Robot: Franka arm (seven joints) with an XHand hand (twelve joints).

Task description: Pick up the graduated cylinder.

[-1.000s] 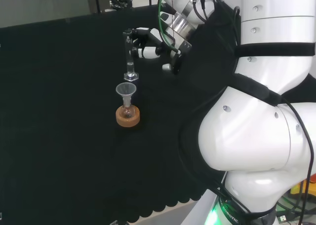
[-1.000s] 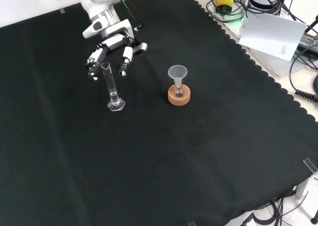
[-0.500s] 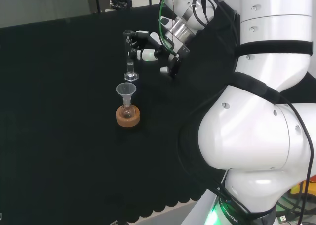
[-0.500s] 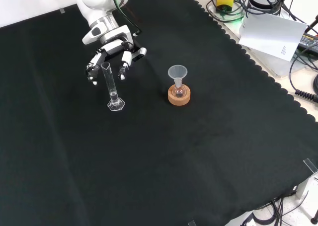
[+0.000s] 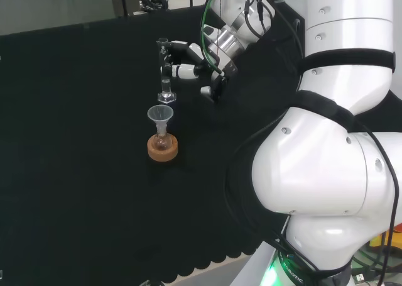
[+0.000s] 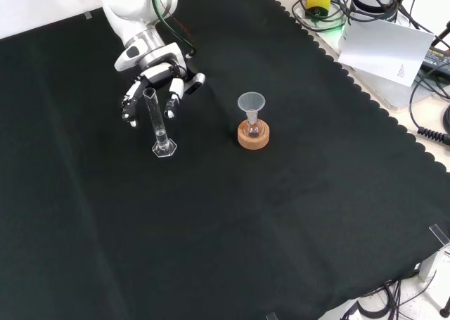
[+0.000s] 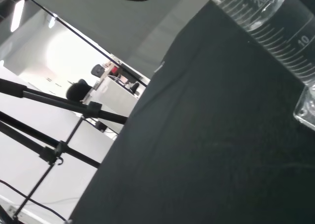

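The cylinder (image 6: pixel 157 122) stands upright on the black cloth (image 6: pixel 232 228), well in from every edge of the bench, toward the far side in the front view — a thin clear tube on a small hexagonal foot, with printed gradations that run along its wall in the wrist view (image 7: pixel 275 32). It looks like glass or hard plastic, I cannot tell which; either way I judge it light, stiff, smooth and slippery, and tall enough over that little foot to tip at a nudge. Clear liquid sits in the lower part of the tube.

I would take it on the upper half of the tube, fingers one side and thumb the other, closing evenly so that it does not skid or topple.

My hand (image 6: pixel 151 77) is at the upper middle of the tube, fingers (image 6: pixel 171 102) spread and hanging relaxed on either side below the rim — around it, holding nothing. Whether any fingertip touches the wall I cannot tell.

Near the cylinder, toward the bench's right edge in the front view, a small round flask sits in a cork ring (image 6: pixel 253 136) with a clear funnel (image 6: pixel 251 103) in its neck — well apart from my fingers, but worth keeping clear of on the lift.
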